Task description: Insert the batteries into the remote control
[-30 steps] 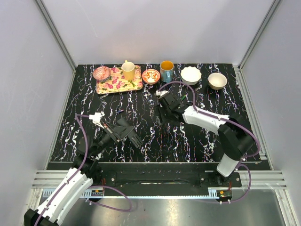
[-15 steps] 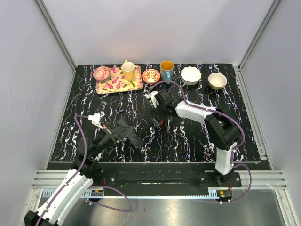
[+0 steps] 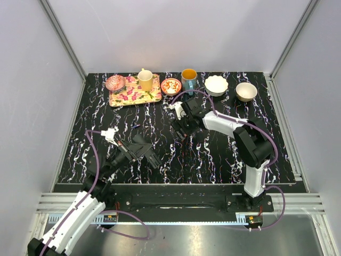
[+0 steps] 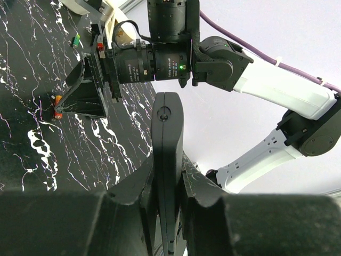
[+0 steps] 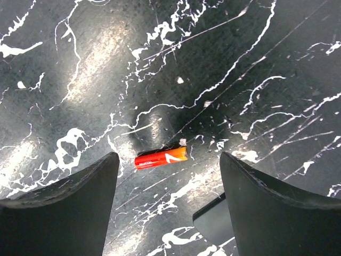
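Note:
The remote control (image 4: 167,128), a slim black bar, stands on edge between the fingers of my left gripper (image 4: 168,170), which is shut on it. From above, that gripper (image 3: 139,149) sits at the near left of the table with the remote control (image 3: 152,158) sticking out toward the right. A red-orange battery (image 5: 161,157) lies flat on the black marbled table. My right gripper (image 5: 169,166) hovers over it, open, one finger on each side, touching nothing. In the top view the right gripper (image 3: 181,128) is mid-table, the battery (image 3: 184,140) just in front of it.
A flat black piece (image 5: 213,226) lies beside the battery near my right finger. Along the back edge stand a floral tray (image 3: 128,97) with a yellow cup (image 3: 145,80), a red bowl (image 3: 171,86), a blue mug (image 3: 188,80) and two pale bowls (image 3: 216,85).
My right arm has swung left and a little toward the back, ending over the battery with its jaws wider apart. The left arm and the remote control have not moved.

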Available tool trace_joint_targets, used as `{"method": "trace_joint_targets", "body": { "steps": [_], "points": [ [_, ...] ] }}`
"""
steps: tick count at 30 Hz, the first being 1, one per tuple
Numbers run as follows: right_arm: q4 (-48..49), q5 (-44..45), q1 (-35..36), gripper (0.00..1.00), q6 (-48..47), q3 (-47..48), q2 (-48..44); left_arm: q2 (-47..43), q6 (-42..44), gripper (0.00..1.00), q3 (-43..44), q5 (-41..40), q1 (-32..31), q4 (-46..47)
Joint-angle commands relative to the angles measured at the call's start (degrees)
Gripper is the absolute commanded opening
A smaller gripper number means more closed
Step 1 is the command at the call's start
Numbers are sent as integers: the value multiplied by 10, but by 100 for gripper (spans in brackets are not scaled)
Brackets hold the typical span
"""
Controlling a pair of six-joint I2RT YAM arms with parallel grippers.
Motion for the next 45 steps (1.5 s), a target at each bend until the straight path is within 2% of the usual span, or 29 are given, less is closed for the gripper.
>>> {"method": "trace_joint_targets", "body": {
  "steps": [1, 21, 30, 45],
  "points": [
    [5, -36, 2, 81, -12, 5, 11, -3, 7, 0, 22, 8, 1, 24],
    [18, 15, 5, 68, 11, -21, 27, -3, -4, 0, 4, 9, 0, 44],
    [17, 71, 34, 62, 15, -41, 19, -5, -7, 0, 0, 8, 0, 49],
    [27, 100, 47, 48, 77, -47, 16, -11, -15, 0, -6, 14, 1, 53]
  ]
}}
